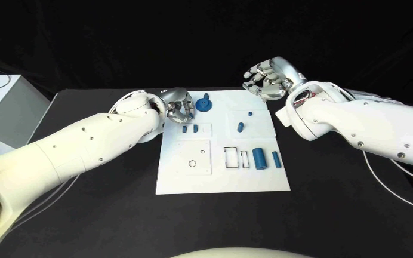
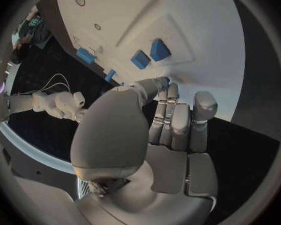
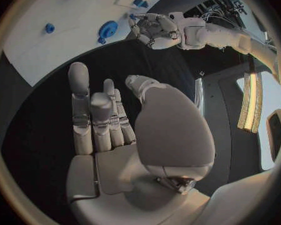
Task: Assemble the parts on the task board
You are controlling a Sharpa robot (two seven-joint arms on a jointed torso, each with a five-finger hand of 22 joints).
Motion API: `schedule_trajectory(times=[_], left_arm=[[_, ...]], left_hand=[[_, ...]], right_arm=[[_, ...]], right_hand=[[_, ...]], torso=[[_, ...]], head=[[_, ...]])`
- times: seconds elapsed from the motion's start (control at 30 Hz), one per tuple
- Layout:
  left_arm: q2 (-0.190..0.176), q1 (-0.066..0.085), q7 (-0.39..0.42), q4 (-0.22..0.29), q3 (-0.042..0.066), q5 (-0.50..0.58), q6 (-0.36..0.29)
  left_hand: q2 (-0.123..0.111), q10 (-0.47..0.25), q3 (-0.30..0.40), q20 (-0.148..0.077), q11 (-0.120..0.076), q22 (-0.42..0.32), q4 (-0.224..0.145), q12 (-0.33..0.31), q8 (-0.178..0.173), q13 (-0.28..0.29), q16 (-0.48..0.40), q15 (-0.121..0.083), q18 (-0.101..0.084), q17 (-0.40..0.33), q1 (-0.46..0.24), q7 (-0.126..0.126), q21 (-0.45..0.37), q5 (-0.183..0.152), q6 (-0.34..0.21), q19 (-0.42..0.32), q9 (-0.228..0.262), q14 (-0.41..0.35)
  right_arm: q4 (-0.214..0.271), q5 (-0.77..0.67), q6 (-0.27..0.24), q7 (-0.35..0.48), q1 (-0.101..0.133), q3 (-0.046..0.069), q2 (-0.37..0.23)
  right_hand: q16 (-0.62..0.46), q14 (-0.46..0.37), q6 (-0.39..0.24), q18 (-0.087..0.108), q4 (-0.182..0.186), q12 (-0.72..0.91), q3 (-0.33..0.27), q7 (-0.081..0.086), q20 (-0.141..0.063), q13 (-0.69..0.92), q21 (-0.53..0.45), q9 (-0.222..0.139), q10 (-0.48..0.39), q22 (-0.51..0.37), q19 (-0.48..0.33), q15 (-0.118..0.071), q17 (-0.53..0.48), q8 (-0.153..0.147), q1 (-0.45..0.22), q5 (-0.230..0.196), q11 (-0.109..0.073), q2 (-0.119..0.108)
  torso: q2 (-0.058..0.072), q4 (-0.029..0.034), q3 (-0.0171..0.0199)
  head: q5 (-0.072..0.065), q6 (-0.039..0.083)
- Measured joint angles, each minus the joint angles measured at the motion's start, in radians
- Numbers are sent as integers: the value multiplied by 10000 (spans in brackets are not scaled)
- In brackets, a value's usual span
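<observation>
White board (image 1: 219, 177), flat rectangular plate, middle of the black counter (image 1: 103, 210). Matte face with shallow square insets, two round holes and two oblong outlined slots.

Blue pieces on it:
- round piece with a knob (image 1: 203, 104), near the far edge, just beside the left robot hand
- two short pegs (image 1: 190, 129), side by side in an inset on the left
- small stud (image 1: 249, 114) and slim peg (image 1: 240, 128), right of centre
- fat cylinder (image 1: 258, 158) and thinner rod (image 1: 276, 159), lying side by side by the right edge, next to the slots

Judged: all look like hard smooth plastic, light and stiff, not fragile. Cylinders likely to roll if nudged; best pinched across the barrel, mid-length. Round piece best taken by the knob or rim. Small stud gives little to hold, probably slippery.

Left robot hand (image 1: 177, 110): silver, fingers curled inward at the board's far-left edge, close to the round piece. Wrist view shows the fingers folded together, probably with something held between them.

Right robot hand (image 1: 271, 79): raised beyond the board's far-right corner, well apart from the pieces, fingers loosely extended, released, carrying nothing.
</observation>
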Motion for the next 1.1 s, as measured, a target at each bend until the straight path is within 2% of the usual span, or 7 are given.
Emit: schedule_trajectory(times=[0.2, 0.47, 1.1], left_arm=[[46, 4, 0, -45, -10, -2, 3], [121, 4, -2, -63, -88, -37, 8], [83, 6, -74, 31, -93, -167, 35]], left_hand=[[0, -1, 0, 0, 1, 0, 0, -2, 0, 0, 0, 0, 0, 3, 0, 0, 0, 0, -1, 0, -3, 0], [-1, 70, -3, -26, 2, 32, -2, -10, -32, -2, 0, -37, 1, 13, -1, -2, 0, -2, -1, 26, 27, 37], [-14, 269, -55, -36, -54, 104, -110, -49, -80, 55, -1, -74, 1, 23, -13, -87, 85, -5, 164, 109, 84, 74]], right_arm=[[2, 1, -1, 0, 0, 0, 0], [4, 2, -3, 0, 0, 0, 0], [-4, 2, -3, 1, 0, 0, -12]], right_hand=[[0, 0, 0, 0, 0, 0, 0, 0, 0, 0, 0, 0, 0, 0, 0, 0, 0, 0, 0, 0, 0, 0], [0, 0, 0, 0, 0, 0, 0, 0, 0, 0, 0, 0, 0, -1, 0, 0, 1, 0, 0, 0, 0, 0], [0, 0, 1, 0, 0, 0, 0, -2, 0, 1, 0, -2, 0, -1, 0, 0, 1, 0, 0, 0, 0, 0]], torso=[[-2, 5, 1], [-6, 5, 1], [-6, 10, -1]], head=[[-12, -17], [-17, -21], [-54, -57]])
